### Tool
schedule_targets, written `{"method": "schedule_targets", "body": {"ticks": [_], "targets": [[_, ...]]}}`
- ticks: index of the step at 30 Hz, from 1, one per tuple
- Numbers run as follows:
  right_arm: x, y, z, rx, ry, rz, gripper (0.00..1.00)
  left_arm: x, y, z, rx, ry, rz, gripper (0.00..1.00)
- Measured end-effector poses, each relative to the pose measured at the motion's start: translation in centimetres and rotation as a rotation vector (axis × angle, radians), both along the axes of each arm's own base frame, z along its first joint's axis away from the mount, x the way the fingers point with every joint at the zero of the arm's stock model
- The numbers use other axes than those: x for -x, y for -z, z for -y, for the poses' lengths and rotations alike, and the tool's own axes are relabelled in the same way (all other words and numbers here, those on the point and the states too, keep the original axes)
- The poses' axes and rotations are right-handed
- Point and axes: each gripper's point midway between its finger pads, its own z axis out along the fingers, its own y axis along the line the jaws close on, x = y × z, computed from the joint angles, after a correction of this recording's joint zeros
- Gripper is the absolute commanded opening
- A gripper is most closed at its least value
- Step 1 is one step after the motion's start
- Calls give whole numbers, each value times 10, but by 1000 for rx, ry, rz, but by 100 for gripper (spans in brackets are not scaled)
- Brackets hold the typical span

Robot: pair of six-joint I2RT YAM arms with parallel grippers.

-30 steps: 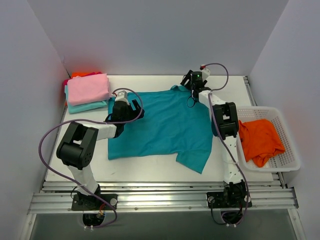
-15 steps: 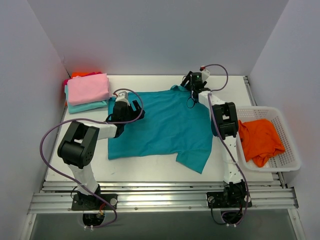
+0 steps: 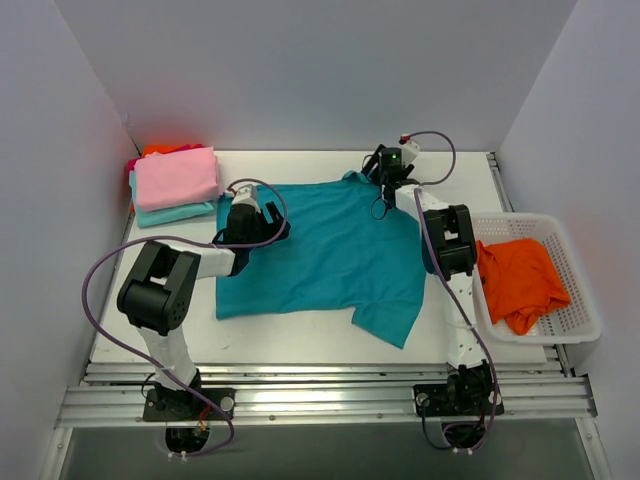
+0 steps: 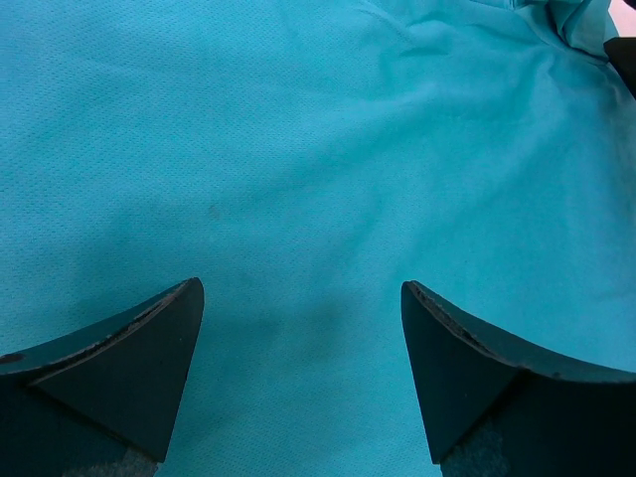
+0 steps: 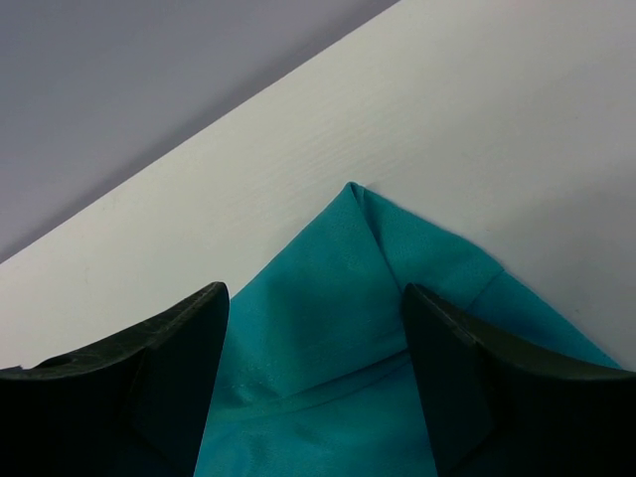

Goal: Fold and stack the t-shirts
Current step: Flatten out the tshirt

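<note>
From above, the deep teal shirt (image 3: 330, 255) lies spread on the surface (image 3: 290, 335), its long axis running left to right. The left hand (image 3: 262, 222) is over its left end and the right hand (image 3: 383, 172) is at its far corner. Left wrist: jaws wide apart, empty, cloth beneath. Right wrist: jaws wide apart, empty, straddling the corner's tip.

A white table (image 3: 300, 338) sits in a booth closed in by 3 plain pale grey walls: the back wall (image 3: 320, 70), left wall (image 3: 50, 200) and right wall (image 3: 595, 110). Aluminium rails (image 3: 330, 392) line its near edge above a dull grey floor (image 3: 330, 455). The light is even and the shadows soft.
</note>
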Motion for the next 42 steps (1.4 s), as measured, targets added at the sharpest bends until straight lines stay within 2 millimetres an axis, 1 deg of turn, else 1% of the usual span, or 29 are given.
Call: {"method": "schedule_targets", "body": {"ticks": [8, 10, 11, 12, 13, 17, 19, 21, 22, 23, 25, 26, 28, 29, 30, 42], "targets": [[5, 1, 10, 27, 45, -7, 66, -1, 4, 0, -1, 0, -4, 89], [5, 1, 11, 31, 52, -9, 57, 0, 5, 0, -3, 0, -8, 89], [6, 2, 12, 35, 57, -11, 47, 0, 6, 0, -3, 0, -8, 89], [6, 3, 13, 38, 60, -14, 41, -1, 7, 0, -3, 0, -9, 89], [8, 6, 14, 39, 66, -20, 38, -1, 7, 0, -4, 0, -11, 89], [9, 8, 16, 38, 78, -23, 38, -1, 10, 1, -5, 2, -16, 89], [9, 8, 16, 36, 78, -23, 35, -1, 10, 1, -4, 3, -16, 89], [9, 8, 16, 37, 78, -25, 29, -1, 10, 0, -4, 2, -16, 89], [10, 9, 16, 37, 79, -29, 27, -1, 10, 0, -4, 2, -16, 89], [10, 10, 16, 37, 79, -31, 22, -1, 10, 0, -4, 1, -16, 89], [11, 11, 16, 38, 80, -37, 17, -2, 11, -1, -3, -1, -15, 89], [11, 11, 16, 39, 80, -39, 12, -2, 12, -1, -3, -2, -15, 89], [12, 13, 16, 39, 80, -45, 7, -3, 14, -2, -5, -4, -18, 89], [12, 13, 16, 40, 80, -45, 1, -4, 14, -3, -4, -5, -16, 89], [13, 14, 16, 41, 79, -48, 0, -4, 14, -3, -3, -6, -15, 89], [13, 14, 17, 42, 79, -56, 0, -8, 13, 0, 11, 8, -7, 89]]}}
